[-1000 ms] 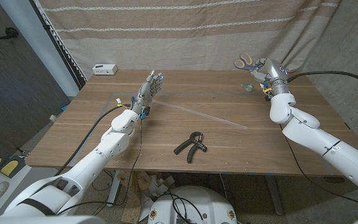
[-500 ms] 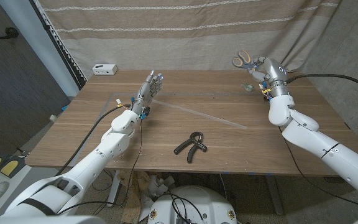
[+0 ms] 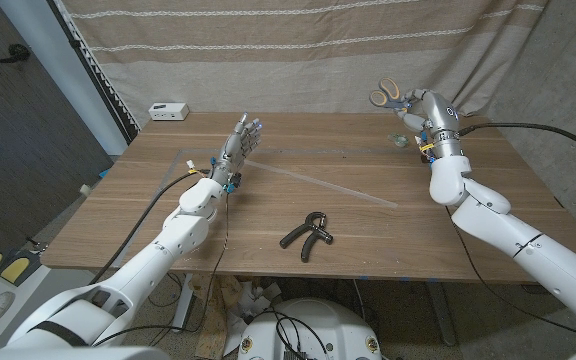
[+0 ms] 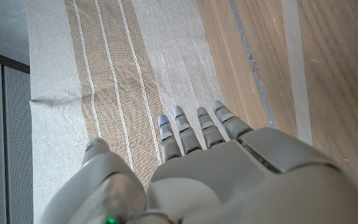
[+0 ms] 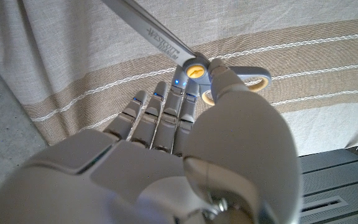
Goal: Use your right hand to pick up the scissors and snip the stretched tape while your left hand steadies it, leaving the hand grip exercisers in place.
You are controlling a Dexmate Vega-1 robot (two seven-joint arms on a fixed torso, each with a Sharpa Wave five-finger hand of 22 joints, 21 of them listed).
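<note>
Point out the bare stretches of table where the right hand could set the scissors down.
Bare wood lies between the hand grip exerciser and the table's right edge, and along the near edge left of the exerciser. The middle is crossed by the stretched tape. The far right corner is busier: a small object sits below the right hand, which holds the scissors.

Counter: brown wood grain is shown.
Curtain: beige and tan bands are crossed by thin white stitched lines.
Scissors: grey handles with yellow-orange lining and silver blades are seen.
Tape: clear, pale streak.
Hand grip exerciser: black.
Right hand: light grey.
Left hand: light grey.
Box: white.
</note>
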